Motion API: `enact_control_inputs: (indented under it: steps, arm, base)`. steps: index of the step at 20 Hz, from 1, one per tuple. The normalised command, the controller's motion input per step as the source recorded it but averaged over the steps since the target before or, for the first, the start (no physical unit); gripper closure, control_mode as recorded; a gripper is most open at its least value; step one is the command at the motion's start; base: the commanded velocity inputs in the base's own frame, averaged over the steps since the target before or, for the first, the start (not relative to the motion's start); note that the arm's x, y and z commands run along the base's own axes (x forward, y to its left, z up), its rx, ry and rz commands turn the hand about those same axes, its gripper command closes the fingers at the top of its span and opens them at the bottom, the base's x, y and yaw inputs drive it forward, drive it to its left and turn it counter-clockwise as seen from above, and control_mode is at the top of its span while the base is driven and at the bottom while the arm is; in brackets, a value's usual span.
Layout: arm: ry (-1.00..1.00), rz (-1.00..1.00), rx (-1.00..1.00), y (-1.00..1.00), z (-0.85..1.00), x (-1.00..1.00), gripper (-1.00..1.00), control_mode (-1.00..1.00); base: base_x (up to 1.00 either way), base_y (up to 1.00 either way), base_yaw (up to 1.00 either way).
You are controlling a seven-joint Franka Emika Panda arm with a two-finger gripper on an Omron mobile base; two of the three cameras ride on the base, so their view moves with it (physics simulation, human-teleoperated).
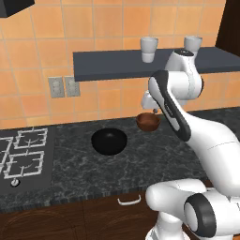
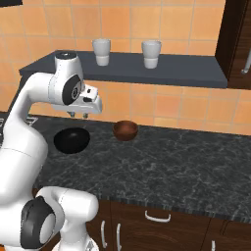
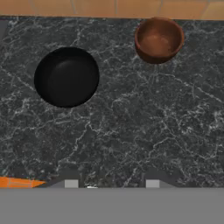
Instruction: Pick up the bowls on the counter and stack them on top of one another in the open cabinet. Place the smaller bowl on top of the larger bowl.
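The larger bowl, wide and glossy black, sits upright on the dark speckled counter. The smaller bowl, reddish-brown, stands to its right, nearer the tiled wall. My gripper hangs above the counter, in front of both bowls and well above them, pointing down. Its two tips stand apart, so it is open, with nothing between them. The open cabinet, a slate-grey shelf board, runs along the wall above the bowls.
Two white cups stand on the shelf. A stove top lies at the counter's left end, with wall outlets above it. Brown cupboard fronts with white handles sit below the counter.
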Motion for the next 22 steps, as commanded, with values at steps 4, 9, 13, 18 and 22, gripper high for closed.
enact_control_inputs:
  steps: [4,9,13,18,22]
  arm:
    - [0.00,-0.11,0.00,-0.38,-0.37,-0.01,-1.00,-1.00]
    - [0.00,-0.52,0.18,-0.86,-0.87,-0.04,-1.00,-1.00]
    - [0.00,-0.56,0.28,-0.76,-0.58,0.14,-1.00,-1.00]
    - [0.00,-0.35,0.24,-0.44,-0.14,0.57,-1.00,-1.00]
    - [-0.02,-0.06,0.05,-0.06,-0.01,0.81,-1.00,-1.00]
  base:
    - [0.00,0.00,0.00]
    - [0.00,0.00,0.00]
    - [0.00,0.00,0.00]
    - [0.00,0.00,0.00]
    - [0.00,0.00,0.00]
